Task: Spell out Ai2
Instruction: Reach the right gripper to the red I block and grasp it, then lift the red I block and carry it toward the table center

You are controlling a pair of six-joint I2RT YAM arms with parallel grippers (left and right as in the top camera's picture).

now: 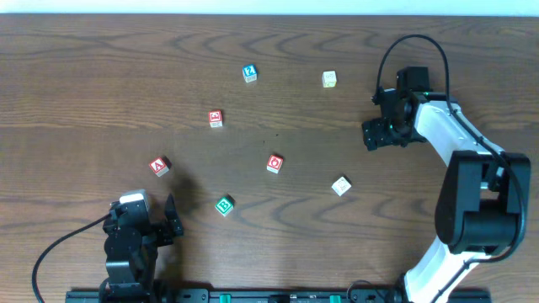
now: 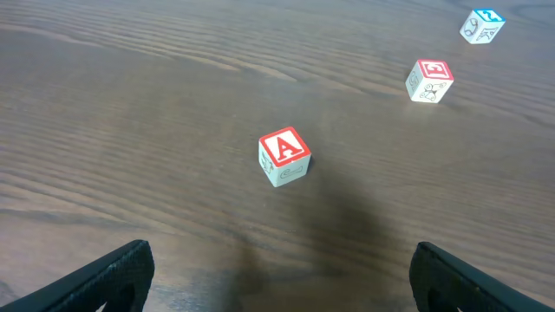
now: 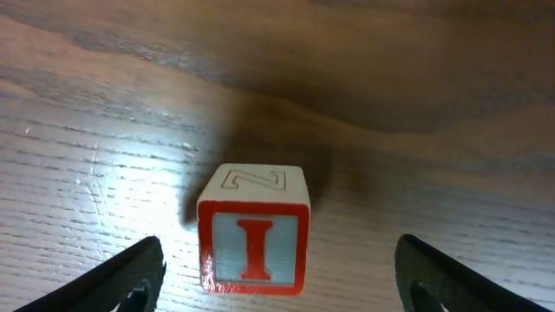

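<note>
I cube (image 3: pixel 253 227) btwn right hand (image 3: pixel 276 273) fingers (image 3: pixel 130 279)

Dark wood-grain desk (image 1: pixel 84 67), cubes scattered, none touching. Twd far edge: blue 2 cube (image 1: pixel 249 73), pale cube (image 1: pixel 329 79). Mid: red-top cube (image 1: pixel 216 119), red O cube (image 1: pixel 274 163). Twd left edge: red A cube (image 1: pixel 159 166). Nearer front edge: green B cube (image 1: pixel 224 204), white-top cube (image 1: pixel 340 185). Rt wrist view: I cube (image 3: pixel 254 234) flat on desk, red I on side face; its spot on desk unclear.

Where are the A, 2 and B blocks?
A block (image 2: pixel 284 148): left wrist view, red top face.
2 block (image 1: pixel 249 73): overhead view, blue top face.
B block (image 1: pixel 224 204): overhead view, green top face.
</note>
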